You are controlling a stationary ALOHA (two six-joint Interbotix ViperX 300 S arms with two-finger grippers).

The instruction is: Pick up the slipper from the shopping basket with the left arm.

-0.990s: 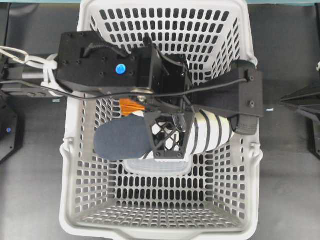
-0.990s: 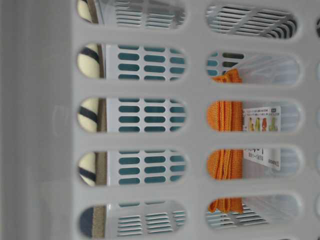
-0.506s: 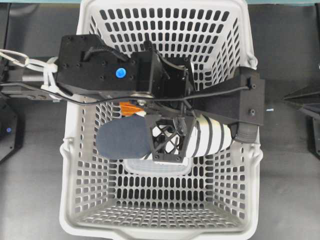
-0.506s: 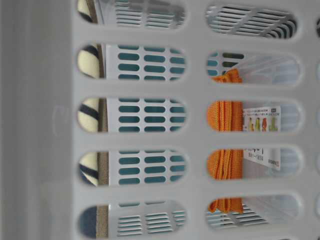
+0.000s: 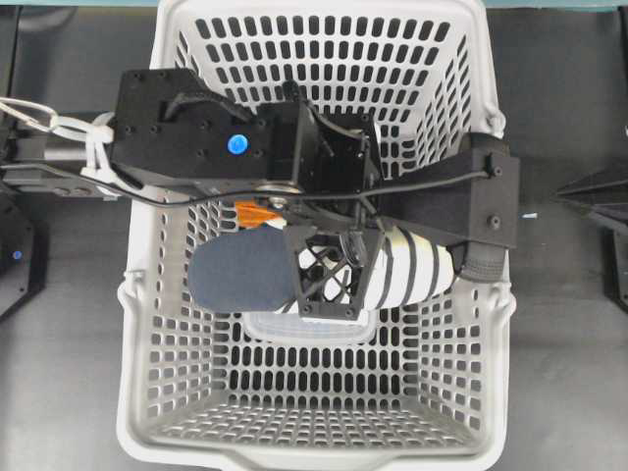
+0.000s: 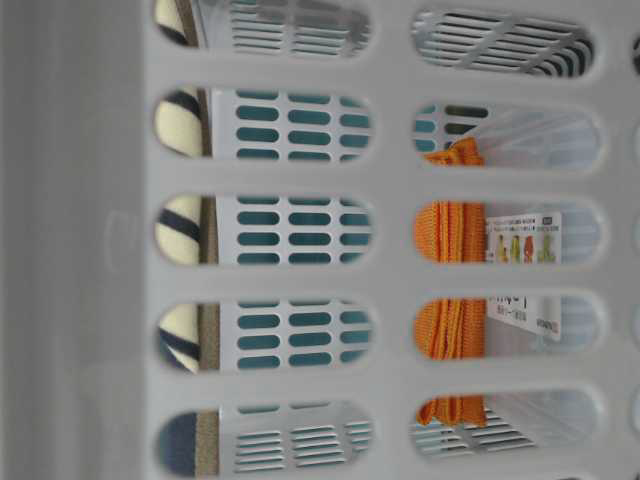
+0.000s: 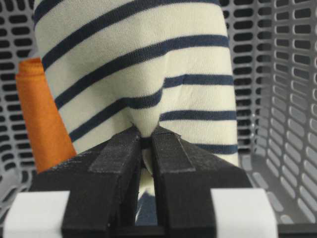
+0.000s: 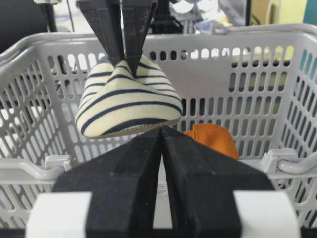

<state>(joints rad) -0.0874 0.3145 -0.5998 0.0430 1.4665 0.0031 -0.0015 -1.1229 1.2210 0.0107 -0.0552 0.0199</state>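
The slipper (image 5: pixel 417 267), cream with navy stripes and a dark navy insole, hangs level inside the light-grey shopping basket (image 5: pixel 324 453). My left gripper (image 5: pixel 332 261) comes down from above and is shut on a pinched fold of the striped toe cover (image 7: pixel 133 64). In the left wrist view its two pads (image 7: pixel 118 148) press the fabric between them. In the right wrist view the slipper (image 8: pixel 129 106) floats clear of the basket floor under the left gripper (image 8: pixel 128 58). My right gripper (image 8: pixel 162 130) is shut with nothing in it, outside the basket's near rim (image 8: pixel 25 168).
A folded orange cloth (image 8: pixel 213 139) lies on a clear plastic package beside and below the slipper. The clear plastic package (image 5: pixel 309 329) lies under the slipper. The basket's slotted walls (image 7: pixel 277 74) rise close on all sides. The dark tabletop (image 5: pixel 569 343) surrounds the basket.
The left arm has barely shifted, and the slipper hangs almost where it was. In the last half second almost nothing moves. The right gripper stays put.
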